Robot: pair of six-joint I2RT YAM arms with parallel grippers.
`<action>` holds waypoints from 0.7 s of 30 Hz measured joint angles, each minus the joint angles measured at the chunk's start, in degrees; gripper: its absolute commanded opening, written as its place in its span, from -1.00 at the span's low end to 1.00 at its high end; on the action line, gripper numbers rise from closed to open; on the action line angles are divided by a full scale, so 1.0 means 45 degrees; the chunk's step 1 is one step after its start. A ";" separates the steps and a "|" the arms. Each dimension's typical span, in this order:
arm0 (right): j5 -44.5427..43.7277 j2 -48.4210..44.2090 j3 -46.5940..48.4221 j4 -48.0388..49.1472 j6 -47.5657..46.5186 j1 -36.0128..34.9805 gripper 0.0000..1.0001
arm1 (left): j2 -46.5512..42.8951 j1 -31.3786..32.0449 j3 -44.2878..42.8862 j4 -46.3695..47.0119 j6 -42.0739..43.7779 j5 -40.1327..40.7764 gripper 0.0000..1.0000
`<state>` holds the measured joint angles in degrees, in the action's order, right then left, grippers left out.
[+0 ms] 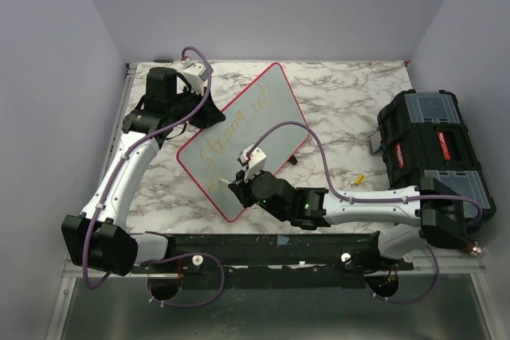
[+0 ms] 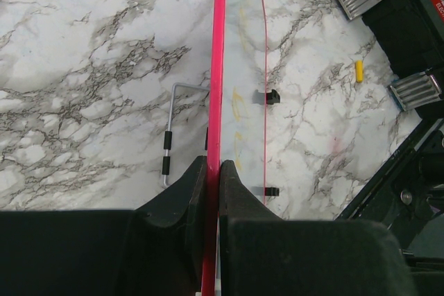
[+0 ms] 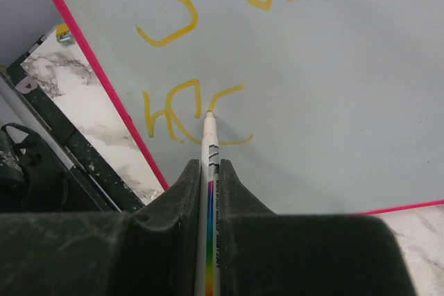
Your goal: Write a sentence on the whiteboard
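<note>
2 robot arms work at a whiteboard (image 1: 279, 101) propped at a slant mid-way across a marble table (image 1: 343, 89).
The left gripper (image 2: 214, 166) is clamped on the whiteboard's pink rim. The right gripper (image 3: 209, 166) pinches a white marker (image 3: 210, 145), its tip touching the lower of 2 lines of the yellow sentence (image 1: 233, 134). The right wrist hides the whiteboard's near corner from above. To the whiteboard's right lie a yellow cap (image 1: 359, 178) and a black toolbox (image 1: 430, 145). A bent metal rod (image 2: 173, 126) lies beside its opposite side.

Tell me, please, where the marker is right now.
In the right wrist view, the marker sits clamped in the right gripper, its tip on the whiteboard at the second line of yellow writing.
</note>
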<state>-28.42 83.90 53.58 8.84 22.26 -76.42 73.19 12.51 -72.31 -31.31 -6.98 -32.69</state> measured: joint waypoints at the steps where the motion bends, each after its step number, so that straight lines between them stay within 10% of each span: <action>1: -0.0019 -0.0005 0.0000 -0.0005 0.0019 0.0000 -0.99 | 0.0000 0.0000 0.0000 0.0000 0.0000 0.0000 -1.00; 21: -0.0510 0.0000 0.0010 -0.0539 0.0097 -0.0005 -0.99 | 0.0000 0.0000 0.0000 0.0010 0.0019 0.0010 -1.00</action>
<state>-30.72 83.90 53.63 6.42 22.70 -76.44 73.19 12.51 -72.31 -31.27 -6.90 -32.64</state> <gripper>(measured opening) 0.117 0.089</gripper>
